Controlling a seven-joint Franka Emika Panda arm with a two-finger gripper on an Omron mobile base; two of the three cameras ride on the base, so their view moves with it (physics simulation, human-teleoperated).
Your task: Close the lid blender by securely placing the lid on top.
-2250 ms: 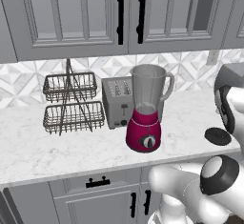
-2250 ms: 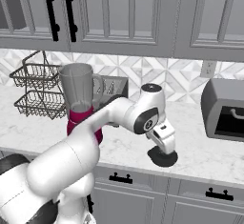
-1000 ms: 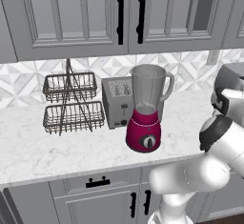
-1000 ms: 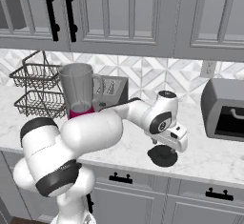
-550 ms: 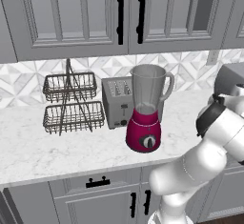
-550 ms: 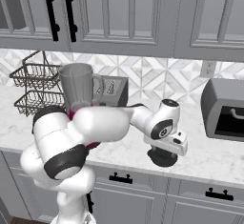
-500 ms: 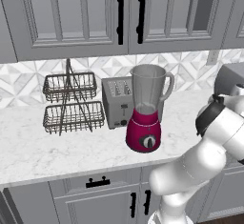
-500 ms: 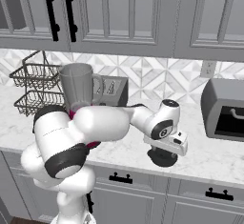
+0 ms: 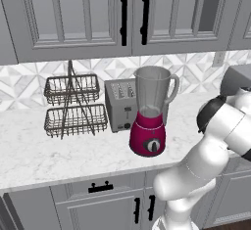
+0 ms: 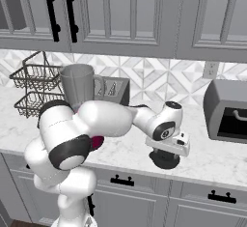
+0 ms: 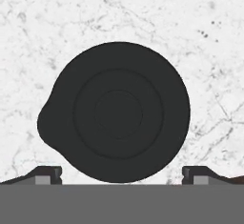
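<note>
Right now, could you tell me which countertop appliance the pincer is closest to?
The dark microwave at the counter's right end; the blender and toaster stand farther left.

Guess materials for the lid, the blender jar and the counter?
Lid: looks like matte black plastic or rubber, uniformly dark with moulded concentric rings and no glint.
Blender jar: clear greyish glass or plastic, since the backsplash shows through it; the base is glossy magenta, probably plastic.
Counter: white with grey veins, reads as polished marble or a lookalike.
</note>
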